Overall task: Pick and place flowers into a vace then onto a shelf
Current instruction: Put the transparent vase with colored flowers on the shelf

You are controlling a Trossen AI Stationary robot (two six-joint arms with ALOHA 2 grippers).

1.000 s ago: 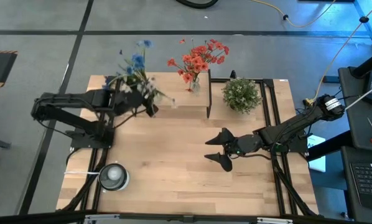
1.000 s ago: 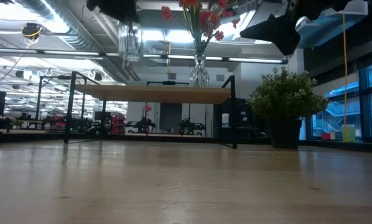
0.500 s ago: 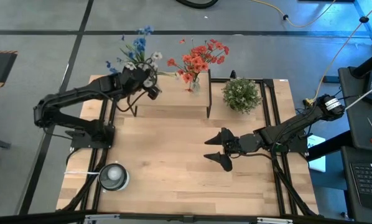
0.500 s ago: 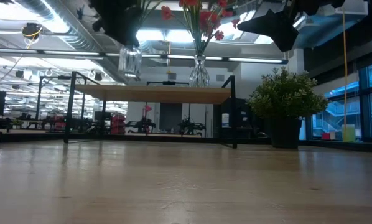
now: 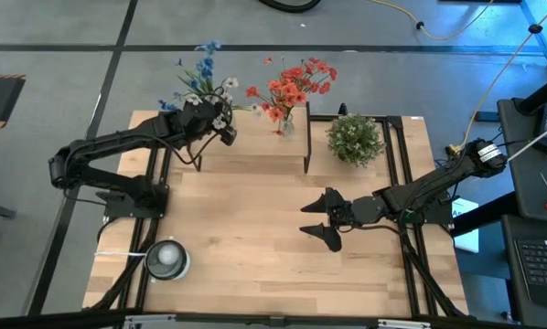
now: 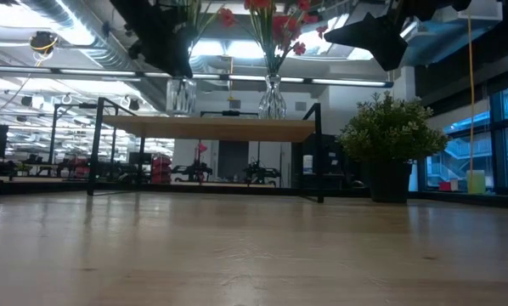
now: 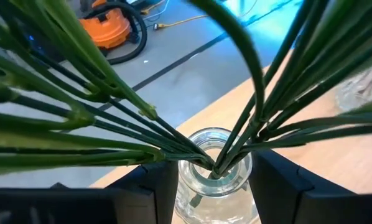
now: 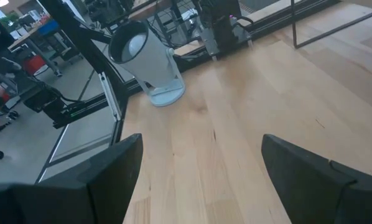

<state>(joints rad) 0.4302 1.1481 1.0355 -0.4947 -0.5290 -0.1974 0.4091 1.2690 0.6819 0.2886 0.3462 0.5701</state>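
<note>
My left gripper is shut on a clear glass vase that holds blue and white flowers. It hangs over the left end of the low wooden shelf. In the left wrist view the green stems fan out of the vase mouth. In the low view the vase base is level with the shelf top. A second glass vase with red-orange flowers stands on its base on the shelf. My right gripper is open above the table's middle, holding nothing. My left gripper pinches the vase's upper body just below the mouth between its two fingers, one on each side. It comes from the table's left, reaching toward the far side. The vase stands upright. Whether its base touches the shelf I cannot tell.
A bushy green potted plant stands to the right of the shelf. A white round device sits near the table's near left corner. Black rails run along both table sides. Bare wood lies between the shelf and the near edge.
My left gripper carried the vase toward the table's far edge, over the shelf's left end. It then lowered the vase, still shut on it. The vase came down until its base reached the level of the shelf top. The right arm kept still.
</note>
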